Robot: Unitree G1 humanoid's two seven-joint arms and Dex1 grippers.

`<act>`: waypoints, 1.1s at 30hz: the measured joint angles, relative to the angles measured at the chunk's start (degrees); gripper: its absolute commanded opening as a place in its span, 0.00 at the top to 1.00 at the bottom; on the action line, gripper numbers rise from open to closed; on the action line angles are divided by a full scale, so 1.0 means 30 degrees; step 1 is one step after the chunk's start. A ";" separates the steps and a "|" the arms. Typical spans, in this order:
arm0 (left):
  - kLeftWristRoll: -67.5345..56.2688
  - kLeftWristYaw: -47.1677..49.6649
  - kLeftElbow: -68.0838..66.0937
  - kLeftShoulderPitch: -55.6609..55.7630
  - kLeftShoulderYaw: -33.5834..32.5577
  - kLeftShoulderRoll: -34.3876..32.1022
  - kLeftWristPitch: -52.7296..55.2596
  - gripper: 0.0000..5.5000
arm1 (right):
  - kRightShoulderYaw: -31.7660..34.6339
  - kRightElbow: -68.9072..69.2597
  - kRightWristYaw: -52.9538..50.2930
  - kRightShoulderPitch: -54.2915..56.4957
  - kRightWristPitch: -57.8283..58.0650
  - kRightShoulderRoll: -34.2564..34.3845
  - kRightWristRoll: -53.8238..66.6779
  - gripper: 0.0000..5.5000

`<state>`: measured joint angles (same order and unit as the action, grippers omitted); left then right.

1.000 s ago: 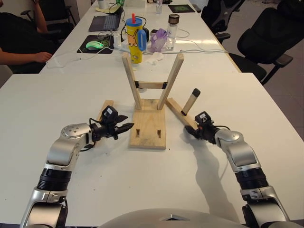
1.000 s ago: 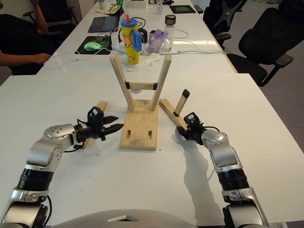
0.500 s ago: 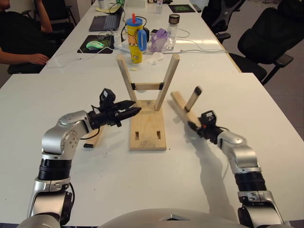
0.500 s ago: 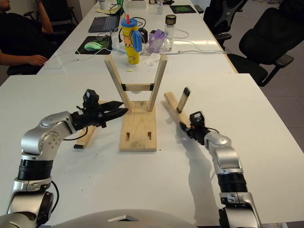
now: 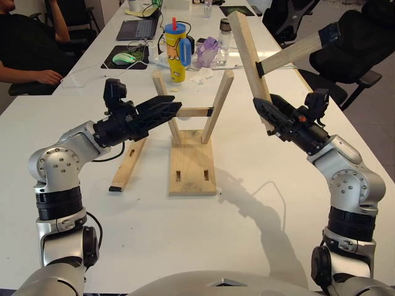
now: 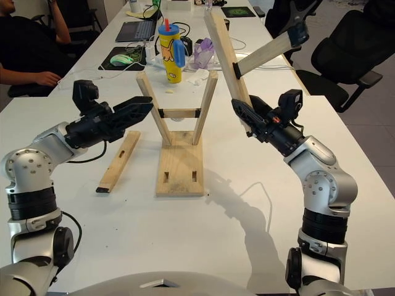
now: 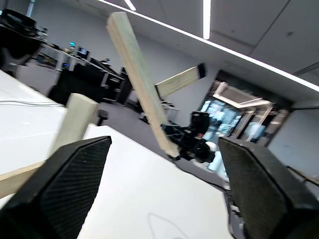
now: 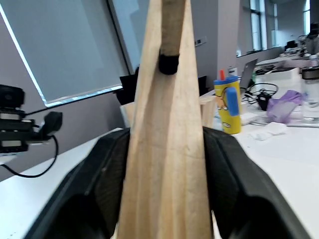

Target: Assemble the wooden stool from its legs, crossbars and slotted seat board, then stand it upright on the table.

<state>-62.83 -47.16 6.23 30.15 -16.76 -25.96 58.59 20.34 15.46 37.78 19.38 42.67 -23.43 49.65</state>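
- The right claw (image 5: pixel 266 114) is gripping the lower end of a long leg (image 5: pixel 250 58), with its fingers (image 8: pixel 107 174) pressing against both sides of the wood.
- That long leg is being held high above the counter (image 5: pixel 123 234) and is tilting back toward the far side.
- A short bar (image 5: pixel 296 49) with a dark cap is sticking out sideways from the long leg, joined to it by a black bracket.
- The left claw (image 5: pixel 171 107) is hanging wide open above the counter, holding nothing, with its two fingers (image 7: pixel 65 189) spreading well apart.
- Its tips are sitting just beside the left of the two standing legs (image 5: pixel 220 105); whether they are touching it cannot be told.
- The seat board (image 5: pixel 192 157) is lying flat in the middle of the counter, between the two arms.
- The two standing legs are rising from the board's far end, spreading outward, with a crossbar (image 5: pixel 194 112) linking them.
- Two slots (image 5: pixel 179 176) at the board's near end are standing open.
- A loose leg (image 5: pixel 128 163) is lying flat on the counter just left of the board, apart from it.
- A yellow cup (image 5: pixel 175 52) is standing farther back, behind the legs.
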 measured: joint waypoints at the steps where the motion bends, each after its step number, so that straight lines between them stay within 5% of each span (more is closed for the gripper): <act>1: -0.0235 0.0014 -0.0051 0.0068 -0.0034 -0.0011 0.0154 0.29 | 0.0174 0.0165 0.0158 -0.0012 0.0504 -0.0103 0.0903 0.62; 6: -0.0794 0.0175 -0.0531 0.1023 0.0262 -0.0030 0.0601 0.29 | -0.1299 0.1151 0.2135 -0.0014 0.3906 -0.1424 0.4656 0.62; 15: -0.0856 -0.0120 -0.1085 0.1918 0.0830 -0.0053 0.0580 0.29 | -0.2930 0.1132 0.3737 -0.0176 0.5025 -0.2091 0.5387 0.62; 27: -0.1938 -0.0715 -0.1049 0.1946 0.0857 -0.0683 0.2023 0.62 | -0.3590 0.1325 0.5018 -0.0843 0.5344 -0.3008 0.5462 0.62; 33: -0.2081 -0.1412 -0.1047 0.1945 0.1151 -0.1315 0.2395 0.63 | -0.4098 0.1417 0.5490 -0.1207 0.4921 -0.3121 0.5138 0.62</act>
<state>-69.08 -51.40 3.09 35.99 -13.31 -29.90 65.77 8.05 19.71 54.25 15.76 57.43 -32.79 65.06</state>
